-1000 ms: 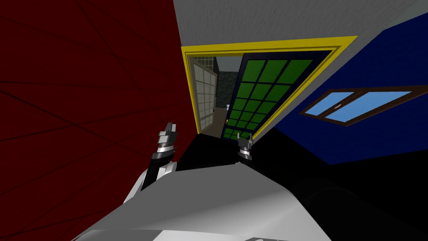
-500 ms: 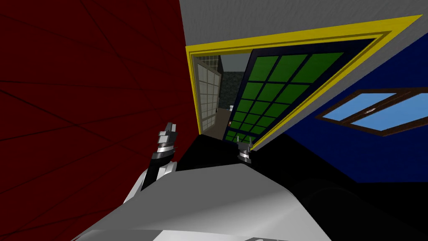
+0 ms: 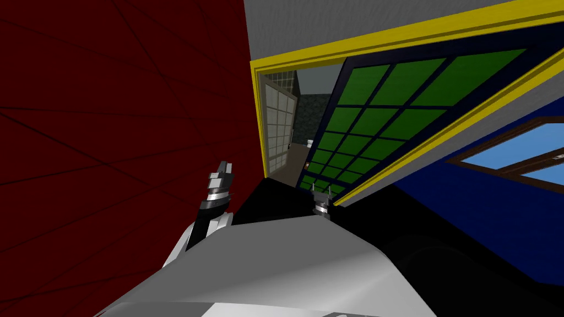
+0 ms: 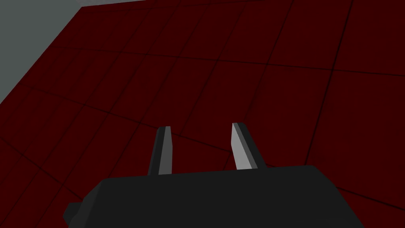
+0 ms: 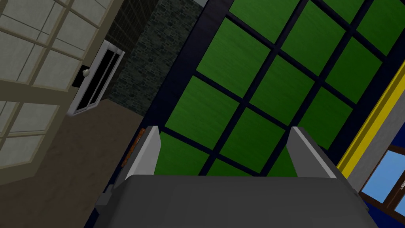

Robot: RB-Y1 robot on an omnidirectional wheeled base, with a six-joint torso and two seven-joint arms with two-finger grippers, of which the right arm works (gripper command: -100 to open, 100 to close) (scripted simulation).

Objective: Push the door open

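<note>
Door (image 3: 380,121), dark blue with green panes, stands ajar inside the yellow frame (image 3: 385,41), hinged at the frame's right side. Right gripper (image 5: 224,130), fingers spread, points at the door's lower panes near the frame's foot. Left gripper (image 3: 223,168), fingers apart, hangs left of the frame.
</note>
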